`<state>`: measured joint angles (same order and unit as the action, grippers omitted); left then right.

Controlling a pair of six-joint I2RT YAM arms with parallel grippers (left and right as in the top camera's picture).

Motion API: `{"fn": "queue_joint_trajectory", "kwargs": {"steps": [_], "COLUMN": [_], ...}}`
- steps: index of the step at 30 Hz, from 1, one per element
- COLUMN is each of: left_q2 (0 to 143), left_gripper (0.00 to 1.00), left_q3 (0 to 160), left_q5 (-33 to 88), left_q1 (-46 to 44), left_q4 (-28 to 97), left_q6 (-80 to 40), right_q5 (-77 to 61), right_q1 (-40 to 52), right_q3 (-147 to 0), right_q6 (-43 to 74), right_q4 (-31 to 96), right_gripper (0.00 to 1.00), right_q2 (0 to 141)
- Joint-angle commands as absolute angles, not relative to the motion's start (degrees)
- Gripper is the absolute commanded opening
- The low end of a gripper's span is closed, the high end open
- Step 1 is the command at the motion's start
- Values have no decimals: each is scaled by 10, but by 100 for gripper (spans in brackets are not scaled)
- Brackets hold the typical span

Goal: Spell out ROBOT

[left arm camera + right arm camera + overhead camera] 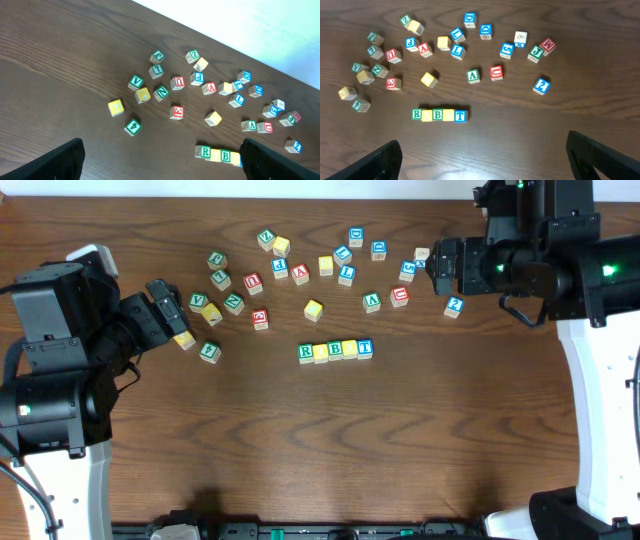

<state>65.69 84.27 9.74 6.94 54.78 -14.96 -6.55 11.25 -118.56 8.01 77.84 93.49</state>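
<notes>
A row of five letter blocks point(335, 350) lies mid-table: green R, a yellow block, green B, a yellow block, blue T. It also shows in the right wrist view point(440, 115) and the left wrist view point(218, 154). Many loose letter blocks point(300, 275) lie scattered behind the row. My left gripper point(165, 315) is at the left, open and empty, its fingertips point(160, 160) wide apart above the table. My right gripper point(440, 268) is at the back right, open and empty, its fingers point(485, 155) wide apart.
A lone yellow block point(313, 309) lies just behind the row. A blue block point(454, 306) lies near the right gripper. A green block point(209, 351) and a yellow block point(184, 339) lie near the left gripper. Bare wood lies in front of the row.
</notes>
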Motion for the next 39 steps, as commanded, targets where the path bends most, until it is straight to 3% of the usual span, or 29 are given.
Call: {"fn": "queue_joint_trajectory", "kwargs": {"steps": [1,14,19,28,39], "left_q2": [661,670,670,670,670], "left_gripper": [97,98,98,98,98], "left_q3": [850,850,850,850,850], "left_q5": [94,94,94,94,94], "left_q1": [72,72,72,72,72], "left_q4": [549,551,551,551,551], "left_q6": [-144,-144,-144,-144,-144], "right_q5": [-60,-41,-18,-17,-17], "right_q1": [109,108,109,71,1], "right_q3": [-1193,-1193,-1137,-750,-303], "right_q6": [76,68,28,-6,-5], "right_q4": [781,828,761,424,203], "right_gripper": [99,99,99,99,99], "right_q2": [929,928,886,623,232]}}
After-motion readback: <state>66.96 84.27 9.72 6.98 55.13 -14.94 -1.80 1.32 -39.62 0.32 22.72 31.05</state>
